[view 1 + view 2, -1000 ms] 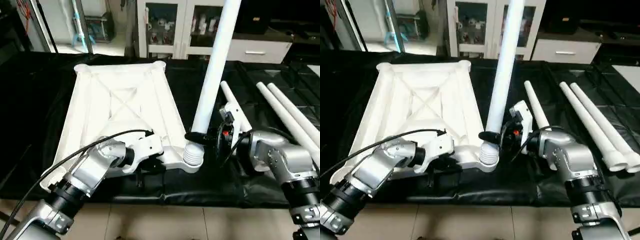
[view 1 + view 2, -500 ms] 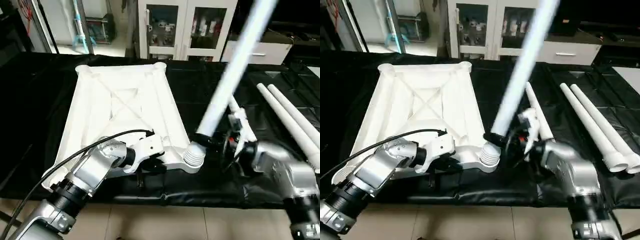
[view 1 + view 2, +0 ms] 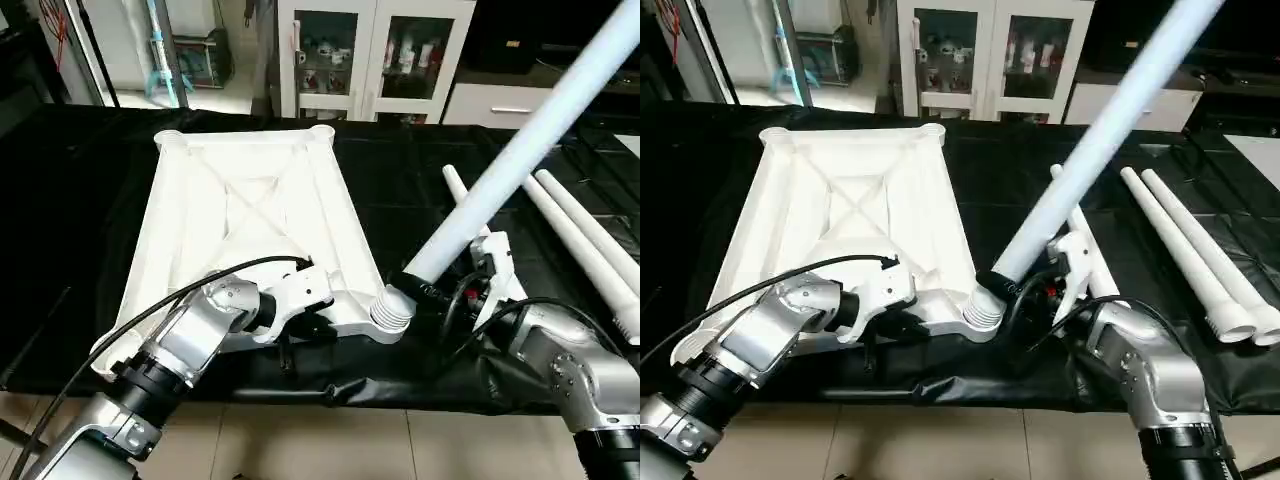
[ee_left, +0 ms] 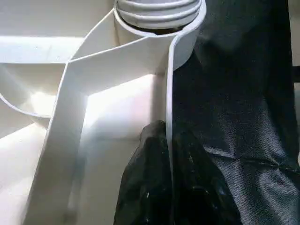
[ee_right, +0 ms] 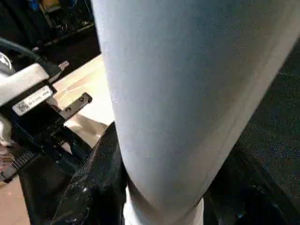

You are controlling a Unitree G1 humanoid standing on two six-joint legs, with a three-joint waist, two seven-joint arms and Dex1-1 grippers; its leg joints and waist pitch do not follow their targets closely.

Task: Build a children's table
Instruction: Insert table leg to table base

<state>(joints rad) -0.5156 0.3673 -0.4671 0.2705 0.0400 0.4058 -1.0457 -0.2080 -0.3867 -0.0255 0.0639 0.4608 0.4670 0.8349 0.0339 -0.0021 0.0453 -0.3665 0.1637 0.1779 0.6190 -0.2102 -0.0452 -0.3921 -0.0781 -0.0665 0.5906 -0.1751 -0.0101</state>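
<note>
1. A desk (image 3: 60, 250) draped in black cloth is seen across the middle of the frame, with white cabinets (image 3: 375, 55) behind it at the upper centre.
2. The white top (image 3: 250, 215) is laid ribbed side up on the desk, left of centre, its long sides running from the near edge toward the upper part of the frame.
3. A leg (image 3: 520, 150) is seen tilted steeply toward the upper right corner, with its ridged end (image 3: 390, 312) seated at the socket in the lower right corner of the top.
4. Three more legs (image 3: 585, 250) are laid on the cloth at the right side of the frame, two of them side by side.
5. The right hand (image 3: 420, 288) is clasped around the tilted leg just above its ridged end, low and right of centre.
6. The left hand (image 4: 166, 154) is clenched on the thin edge wall of the top, near the occupied socket; one black finger is seen on each side of the wall.
</note>
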